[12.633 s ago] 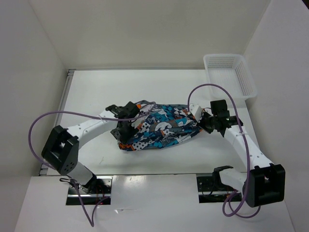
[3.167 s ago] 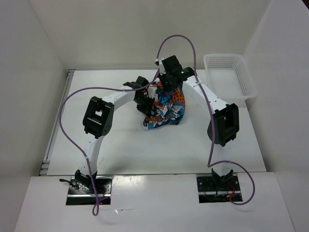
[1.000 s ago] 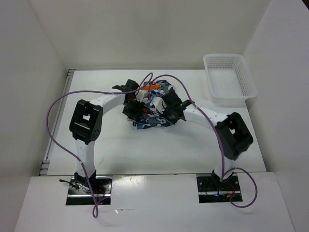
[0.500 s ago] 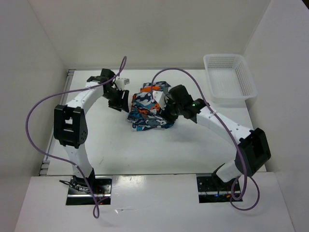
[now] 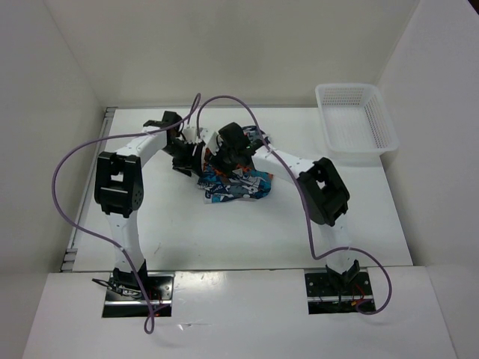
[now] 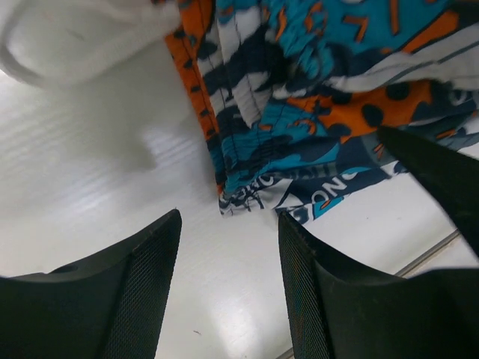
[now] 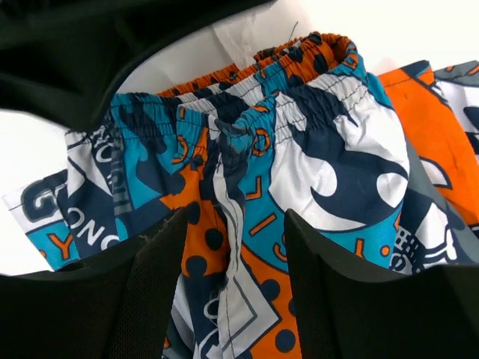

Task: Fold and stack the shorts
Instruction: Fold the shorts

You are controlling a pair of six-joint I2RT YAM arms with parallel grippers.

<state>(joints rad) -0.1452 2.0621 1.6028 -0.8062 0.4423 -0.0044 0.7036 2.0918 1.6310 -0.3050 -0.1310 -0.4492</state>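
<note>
The shorts (image 5: 238, 183) lie in a folded, crumpled bundle in the middle of the table, printed in blue, orange, white and black. My left gripper (image 5: 191, 154) sits low at their left edge. In the left wrist view it (image 6: 229, 224) is open with only bare table between its fingers, and the shorts (image 6: 314, 90) lie just ahead. My right gripper (image 5: 232, 148) hovers over the bundle's back left part. In the right wrist view it (image 7: 236, 224) is open above the shorts (image 7: 299, 149), with a fabric ridge below the gap, not pinched.
A white mesh basket (image 5: 355, 120) stands at the back right corner of the table. Both arms arch over the table's centre with purple cables (image 5: 224, 101) looping above them. The two grippers are close together at the bundle's left side.
My right gripper has let go of the shorts and swung from their right side to over their back left. The left gripper drew back left, then came in against the bundle's left edge.
</note>
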